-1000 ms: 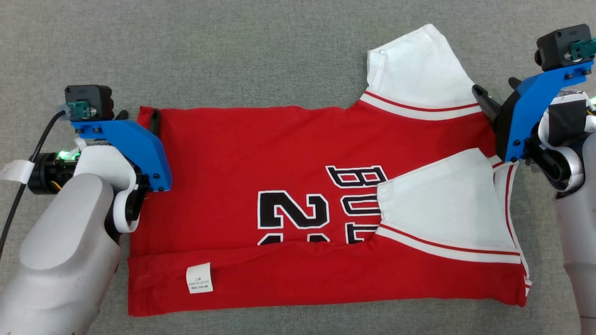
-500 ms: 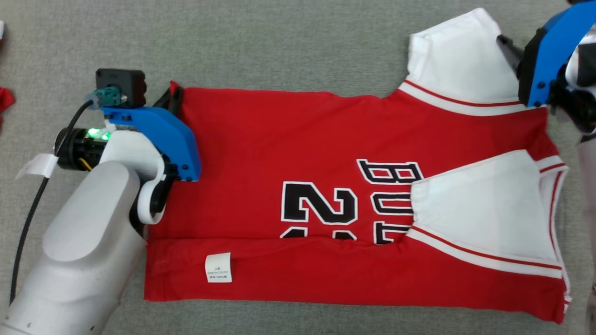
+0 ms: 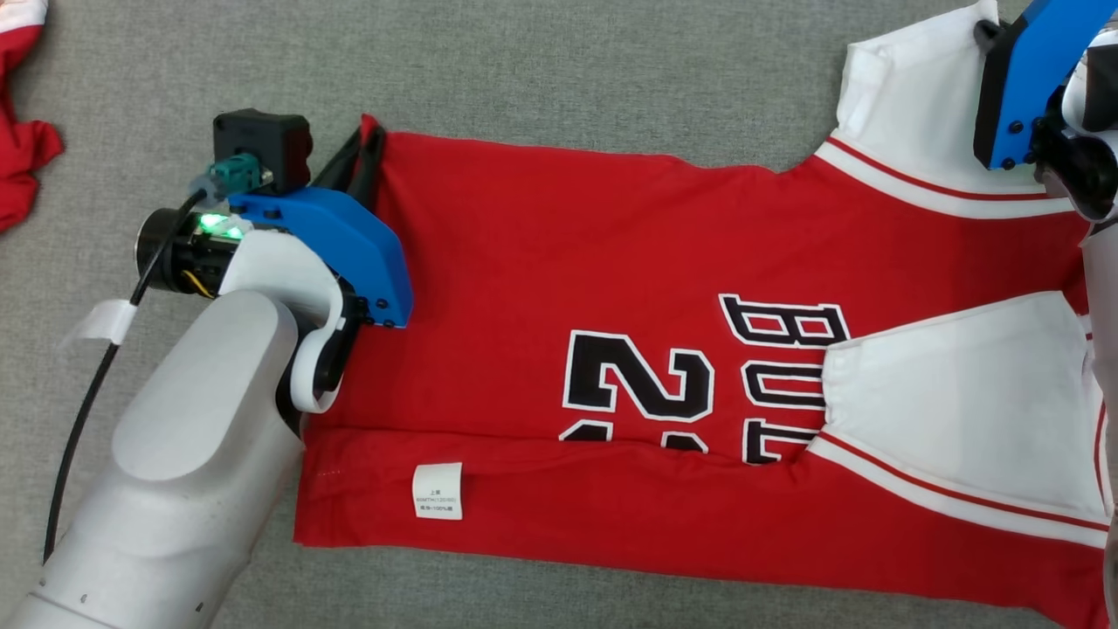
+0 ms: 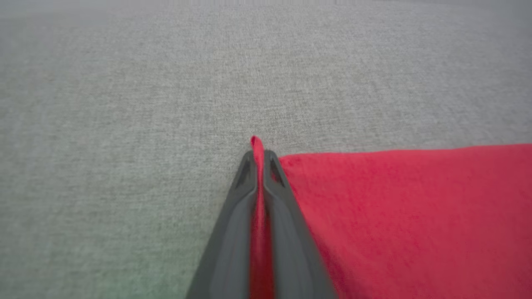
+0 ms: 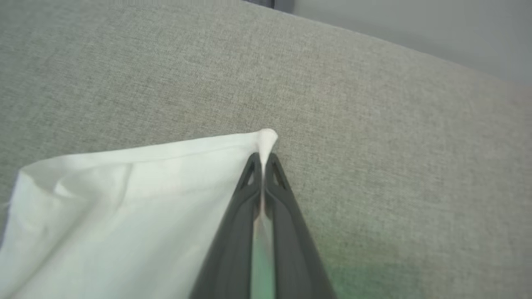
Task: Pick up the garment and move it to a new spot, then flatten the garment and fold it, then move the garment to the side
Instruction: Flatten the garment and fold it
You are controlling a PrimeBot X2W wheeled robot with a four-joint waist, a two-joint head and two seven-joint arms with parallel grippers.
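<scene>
The garment [image 3: 611, 262] is a red jersey with white sleeves and black lettering, lying spread on the grey cloth surface with its near long edge folded over. My left gripper [image 3: 362, 144] is shut on the far left hem corner; in the left wrist view a strip of red fabric [image 4: 395, 207] is pinched between the closed tips of the left gripper [image 4: 258, 155]. At the upper right, my right gripper [image 3: 987, 31] is shut on the far corner of the white sleeve [image 3: 908, 96]. In the right wrist view the right gripper [image 5: 262, 157] pinches that sleeve [image 5: 124, 216] between its fingers.
Another red and white garment [image 3: 22, 148] lies bunched at the far left edge. A black cable [image 3: 79, 419] trails beside my left forearm. The grey surface [image 3: 568, 70] extends beyond the jersey; its far edge [image 5: 374, 37] shows in the right wrist view.
The head camera has turned, shifting the whole picture right. My right gripper has gone from the jersey's shoulder up to the sleeve's far corner. The left gripper keeps the hem corner.
</scene>
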